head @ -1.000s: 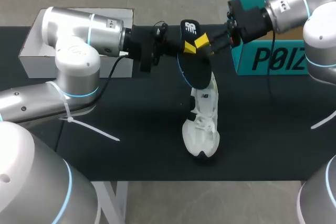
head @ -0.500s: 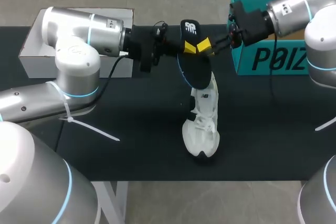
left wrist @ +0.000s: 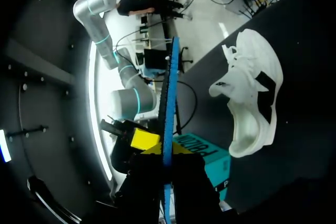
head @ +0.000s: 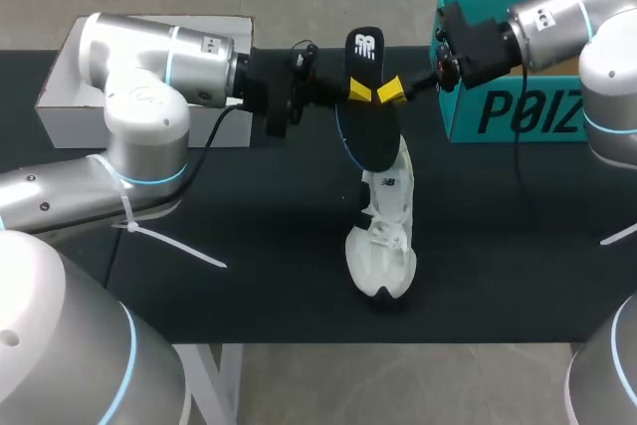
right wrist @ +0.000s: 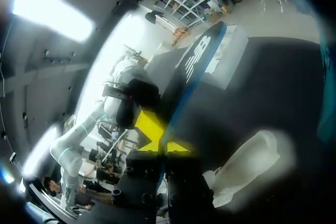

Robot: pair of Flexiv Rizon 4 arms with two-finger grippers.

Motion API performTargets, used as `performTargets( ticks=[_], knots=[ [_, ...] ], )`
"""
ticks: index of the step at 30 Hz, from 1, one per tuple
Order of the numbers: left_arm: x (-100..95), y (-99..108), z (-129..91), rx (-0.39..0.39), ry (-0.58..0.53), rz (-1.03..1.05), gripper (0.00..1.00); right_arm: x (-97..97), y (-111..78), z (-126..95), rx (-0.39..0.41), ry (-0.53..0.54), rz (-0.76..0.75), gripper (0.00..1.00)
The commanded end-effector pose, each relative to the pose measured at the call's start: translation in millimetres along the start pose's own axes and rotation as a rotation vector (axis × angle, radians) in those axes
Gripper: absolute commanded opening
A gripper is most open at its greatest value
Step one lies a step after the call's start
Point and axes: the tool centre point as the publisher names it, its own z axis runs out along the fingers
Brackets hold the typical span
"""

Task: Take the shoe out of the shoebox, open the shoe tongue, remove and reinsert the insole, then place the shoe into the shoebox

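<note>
Gripping the insole (head: 366, 124) from both sides: left gripper (head: 358, 90) and right gripper (head: 390, 93) each clamped on it, yellow tips almost meeting. Insole is held roughly flat in the air, near end well above the shoe (head: 386, 236); it's not inside. Risks, my read: two arms on one floppy part, so any mismatch in motion could buckle it or yank it from one grip; toe end could fold on the collar instead of sliding in; nothing holds the shoe on the table (head: 249, 276), so a push may just shove it. Insole: thin, flat, dark face, blue edge, white logo at the far end. Shoe: white, soft-looking upper, laces, chunky sole. Teal shoebox (head: 508, 111) beside the right gripper, rigid card by the look; white box (head: 60, 97) at the table's far left.
</note>
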Motion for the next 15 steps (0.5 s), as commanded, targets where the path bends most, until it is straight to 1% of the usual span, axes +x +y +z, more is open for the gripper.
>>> performTargets(
  ticks=[1, 15],
  knots=[
    [0.4, 1.4, 0.9, 0.000, 0.004, 0.001, 0.00, 0.2, 0.0, 1.8, -0.001, -0.004, 0.002, 0.00],
    [0.4, 1.4, 0.9, 0.000, 0.004, 0.001, 0.00, 1.3, 3.3, 2.5, -0.005, -0.009, -0.007, 0.00]
  ],
)
